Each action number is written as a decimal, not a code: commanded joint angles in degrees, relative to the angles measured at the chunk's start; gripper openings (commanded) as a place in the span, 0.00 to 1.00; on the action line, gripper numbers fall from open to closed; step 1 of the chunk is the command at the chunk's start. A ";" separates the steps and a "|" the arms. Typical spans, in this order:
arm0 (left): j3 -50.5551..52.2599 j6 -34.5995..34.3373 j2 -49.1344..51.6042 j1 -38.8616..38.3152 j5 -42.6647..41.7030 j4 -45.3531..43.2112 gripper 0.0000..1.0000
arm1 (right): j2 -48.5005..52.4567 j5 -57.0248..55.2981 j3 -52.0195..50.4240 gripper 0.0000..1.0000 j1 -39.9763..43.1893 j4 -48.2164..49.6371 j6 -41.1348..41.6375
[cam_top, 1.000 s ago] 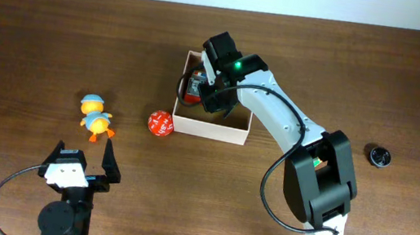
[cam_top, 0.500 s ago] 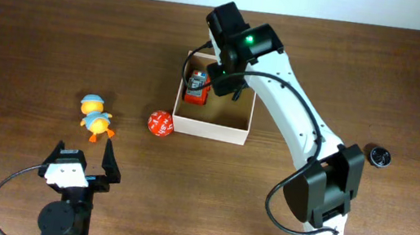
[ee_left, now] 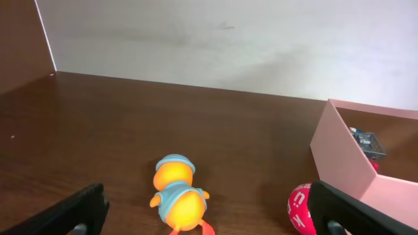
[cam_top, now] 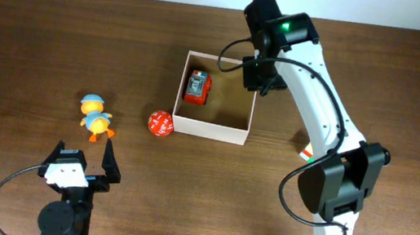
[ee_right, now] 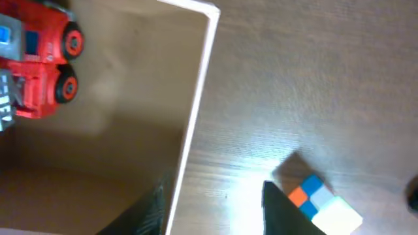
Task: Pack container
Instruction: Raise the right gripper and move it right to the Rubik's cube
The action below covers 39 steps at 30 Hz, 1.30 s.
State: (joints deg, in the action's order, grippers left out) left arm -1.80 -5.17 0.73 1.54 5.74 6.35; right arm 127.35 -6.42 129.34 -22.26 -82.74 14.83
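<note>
Table (cam_top: 39, 44): dark wood.
Container (cam_top: 210, 130): mid-table, nearer far edge, open side up.
Right fingers (ee_right: 277, 209): apart, empty, above container's right wall.
Left fingers (ee_left: 81, 210): wide apart, empty, near front edge.
Duck (cam_top: 96, 118): toward left edge, well apart from container.
Truck (cam_top: 197, 87): red, inside container, by left wall.
Ball (cam_top: 160, 123): red, just beside container's front-left corner.
Cube (ee_right: 323, 199): on table, right of container.

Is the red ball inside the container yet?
No, the red ball lies outside the container, beside its white outer wall.
</note>
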 commanded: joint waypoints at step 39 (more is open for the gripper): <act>0.37 0.90 -0.35 0.28 -0.98 -0.15 0.99 | -46.14 -15.17 -50.88 0.93 12.22 9.11 29.92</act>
State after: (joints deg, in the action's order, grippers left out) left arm -1.80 -5.17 0.73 1.54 5.74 6.33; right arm 81.03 -19.59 85.32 -10.41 -78.41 37.60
